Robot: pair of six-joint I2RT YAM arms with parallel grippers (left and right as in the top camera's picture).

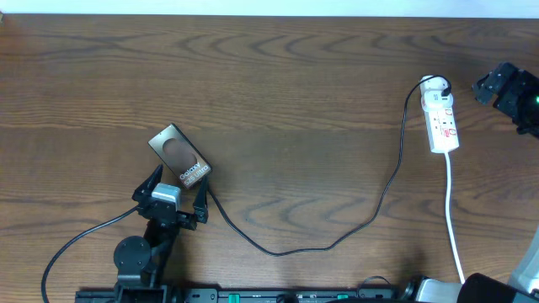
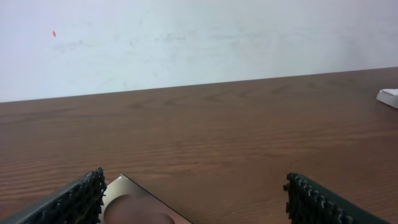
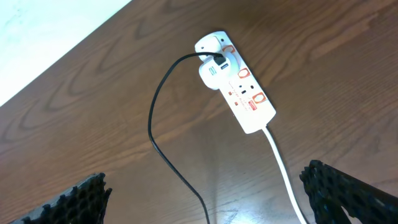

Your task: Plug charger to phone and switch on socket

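Note:
The phone (image 1: 179, 157) lies flat and slanted on the table, lettering up; its corner shows in the left wrist view (image 2: 134, 202). My left gripper (image 1: 175, 192) is open just in front of the phone's near end, fingers apart and empty (image 2: 193, 202). The charger cable (image 1: 394, 172) runs from a white adapter in the socket (image 1: 443, 119) in a long loop to the phone's near end; its tip is hidden by my left finger. My right gripper (image 1: 504, 87) is open and empty (image 3: 208, 205) to the right of the socket (image 3: 239, 84), above the cable (image 3: 160, 140).
The socket's white cord (image 1: 453, 219) runs to the table's front edge and shows in the right wrist view (image 3: 283, 168). A white wall stands behind the table's far edge. The socket's corner shows at the right edge of the left wrist view (image 2: 388, 96).

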